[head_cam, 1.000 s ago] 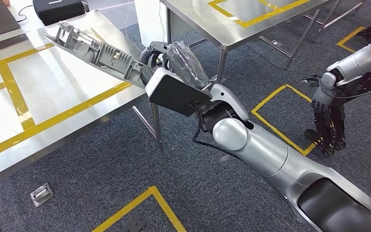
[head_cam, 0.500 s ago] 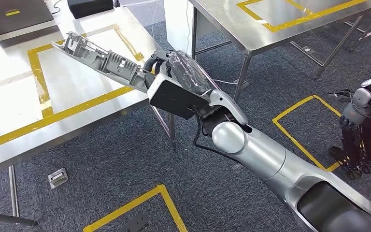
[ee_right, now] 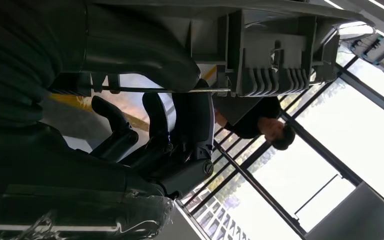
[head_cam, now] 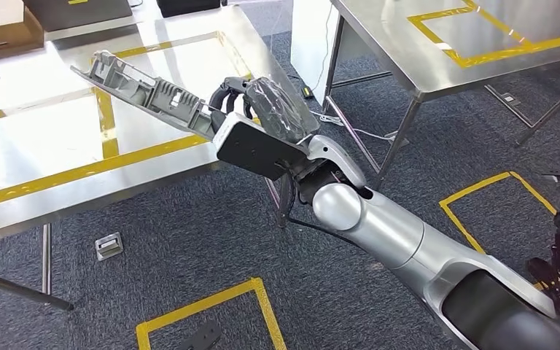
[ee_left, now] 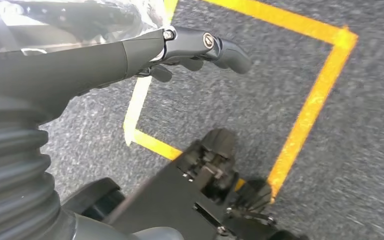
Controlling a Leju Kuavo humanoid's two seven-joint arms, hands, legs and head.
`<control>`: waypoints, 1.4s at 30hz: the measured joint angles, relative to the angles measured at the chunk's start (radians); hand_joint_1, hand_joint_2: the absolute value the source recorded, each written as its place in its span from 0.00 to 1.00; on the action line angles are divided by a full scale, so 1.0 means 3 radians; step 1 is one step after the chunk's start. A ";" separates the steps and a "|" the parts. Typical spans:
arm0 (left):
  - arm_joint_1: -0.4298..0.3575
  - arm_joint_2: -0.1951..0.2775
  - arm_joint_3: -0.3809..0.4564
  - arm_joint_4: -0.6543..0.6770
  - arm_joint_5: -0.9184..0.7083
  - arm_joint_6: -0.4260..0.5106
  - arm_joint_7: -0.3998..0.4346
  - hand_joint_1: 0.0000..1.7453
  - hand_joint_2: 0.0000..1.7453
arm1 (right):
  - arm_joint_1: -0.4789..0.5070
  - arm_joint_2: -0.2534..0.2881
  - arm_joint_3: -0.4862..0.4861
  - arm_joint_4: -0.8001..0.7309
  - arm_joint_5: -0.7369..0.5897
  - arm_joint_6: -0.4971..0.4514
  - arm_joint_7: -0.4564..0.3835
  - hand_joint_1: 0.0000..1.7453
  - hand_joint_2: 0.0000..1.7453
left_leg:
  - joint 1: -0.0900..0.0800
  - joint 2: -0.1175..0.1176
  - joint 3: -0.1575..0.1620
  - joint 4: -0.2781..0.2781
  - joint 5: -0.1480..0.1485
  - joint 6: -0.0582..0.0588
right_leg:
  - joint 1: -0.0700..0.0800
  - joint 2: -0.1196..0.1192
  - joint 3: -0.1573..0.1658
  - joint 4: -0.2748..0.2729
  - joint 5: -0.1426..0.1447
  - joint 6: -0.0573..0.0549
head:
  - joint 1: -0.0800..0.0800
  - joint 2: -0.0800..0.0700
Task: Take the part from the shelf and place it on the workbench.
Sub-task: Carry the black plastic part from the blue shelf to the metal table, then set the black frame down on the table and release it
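As the whole head view has swung over the last second, the camera has turned rather than the things: the steel bench (head_cam: 44,146) with its yellow tape outline (head_cam: 106,120) has slid rightward and now takes up the upper left of the frame, with its near edge closer to the robot. The long grey ribbed plastic part (head_cam: 149,95) has kept the same place in the grasp throughout. The right robot hand (ee_right: 170,145) is clenched around the part's near end, dark fingers wrapped under it and a crinkled clear film over the back of the hand. The part juts toward the upper left, tilted, far end highest. It hangs above the bench top with most of its length over the taped area, and touches nothing.

The left robot hand (ee_left: 190,47) is released and hangs over grey carpet and yellow floor tape, fingers loosely bent, holding nothing.

By my reading the carry is nearly over and the shelf step is done. What remains is to lower the part flat inside the tape and let go. The raised far end may need levelling first.
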 joint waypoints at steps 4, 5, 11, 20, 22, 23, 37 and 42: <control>0.0019 -0.0002 0.0001 0.0005 -0.0017 0.0000 -0.0004 0.00 1.00 | 0.0019 -0.0004 0.0001 0.0016 0.0016 -0.0015 -0.0001 1.00 1.00 | 0.0009 -0.0029 -0.0010 -0.0024 -0.0013 0.0007 | 0.0002 -0.0004 -0.0002 -0.0015 0.0006 -0.0035 | 0.0005 0.0000; 0.0021 -0.0003 0.0001 0.0006 -0.0020 0.0000 -0.0004 0.00 1.00 | 0.0022 -0.0004 0.0001 0.0021 0.0020 -0.0018 -0.0001 1.00 1.00 | 0.0009 -0.0034 -0.0011 -0.0024 -0.0014 0.0012 | 0.0002 -0.0003 0.0003 -0.0025 0.0011 -0.0035 | 0.0005 0.0000; 0.0035 -0.0004 0.0001 0.0013 -0.0039 0.0000 -0.0004 0.00 1.00 | 0.0048 -0.0007 0.0000 0.0034 0.0049 -0.0033 -0.0002 1.00 1.00 | 0.0001 -0.0039 -0.0021 -0.0024 -0.0015 0.0046 | 0.0000 -0.0001 0.0012 -0.0063 0.0033 -0.0017 | 0.0008 0.0000; 0.0037 -0.0003 0.0003 0.0016 -0.0054 0.0000 -0.0002 0.00 1.00 | 0.0066 -0.0019 -0.0001 0.0034 0.0059 -0.0036 0.0003 1.00 1.00 | -0.0002 -0.0039 -0.0022 -0.0024 0.0001 0.0056 | -0.0003 -0.0001 0.0009 -0.0071 0.0044 0.0052 | 0.0006 0.0000; 0.0037 -0.0003 0.0003 0.0016 -0.0057 0.0000 -0.0001 0.00 1.00 | 0.0066 -0.0022 -0.0002 0.0035 0.0064 -0.0034 0.0016 1.00 1.00 | 0.0000 -0.0039 -0.0019 -0.0025 0.0003 0.0054 | -0.0002 0.0000 0.0009 -0.0068 0.0044 0.0052 | 0.0006 0.0000; 0.0036 -0.0003 0.0004 0.0016 -0.0061 0.0000 0.0002 0.00 1.00 | 0.0064 -0.0023 -0.0002 0.0036 0.0068 -0.0030 0.0024 1.00 1.00 | 0.0001 -0.0039 -0.0017 -0.0026 0.0004 0.0052 | -0.0001 0.0000 0.0009 -0.0066 0.0044 0.0051 | 0.0006 0.0000; 0.0032 -0.0004 0.0005 0.0016 -0.0124 0.0000 0.0046 0.00 1.00 | 0.0048 -0.0026 -0.0002 0.0213 0.0100 -0.0017 0.0055 1.00 1.00 | 0.0005 -0.0039 -0.0010 -0.0033 0.0011 0.0041 | 0.0002 0.0000 0.0008 -0.0056 0.0040 0.0045 | 0.0006 0.0000; 0.0031 -0.0001 0.0005 0.0016 -0.0151 0.0001 0.0046 0.00 1.00 | 0.0049 -0.0026 -0.0002 0.0258 0.0100 -0.0023 0.0056 1.00 1.00 | -0.0006 -0.0039 -0.0010 -0.0027 0.0002 0.0048 | -0.0007 0.0000 0.0010 -0.0063 0.0042 0.0051 | 0.0006 0.0000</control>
